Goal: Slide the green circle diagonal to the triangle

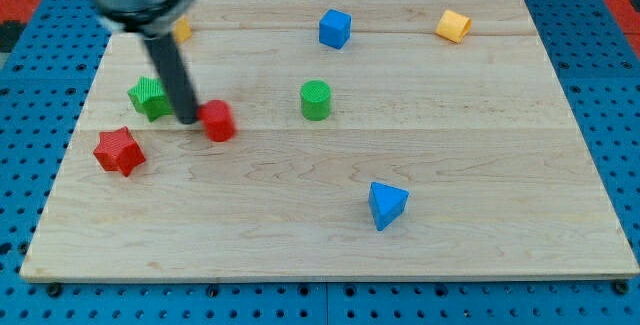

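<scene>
wooden board: my tip (plain rod, no tool) beside red block; green circle apart.

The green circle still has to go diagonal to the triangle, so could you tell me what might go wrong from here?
1. My tip sits against the red block, far left of the green circle; moving straight right could drag red along.
2. A skewed push could roll the circle past the blue triangle.

Blurred grey metallic cylindrical housing, straight dark rod beneath it, rod narrowing slightly to my tip
</scene>
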`<action>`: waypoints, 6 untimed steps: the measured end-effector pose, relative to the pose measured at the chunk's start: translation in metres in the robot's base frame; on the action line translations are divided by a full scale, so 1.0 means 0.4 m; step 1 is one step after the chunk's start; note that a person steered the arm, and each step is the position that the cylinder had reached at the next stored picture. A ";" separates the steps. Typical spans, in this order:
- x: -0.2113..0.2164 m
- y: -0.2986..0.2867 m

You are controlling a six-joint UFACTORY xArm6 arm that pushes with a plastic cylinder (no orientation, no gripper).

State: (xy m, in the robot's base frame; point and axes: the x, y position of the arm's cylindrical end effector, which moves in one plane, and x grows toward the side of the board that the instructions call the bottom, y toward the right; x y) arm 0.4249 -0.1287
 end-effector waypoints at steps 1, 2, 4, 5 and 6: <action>0.044 0.026; 0.019 0.095; -0.136 0.352; -0.051 0.367; 0.012 0.367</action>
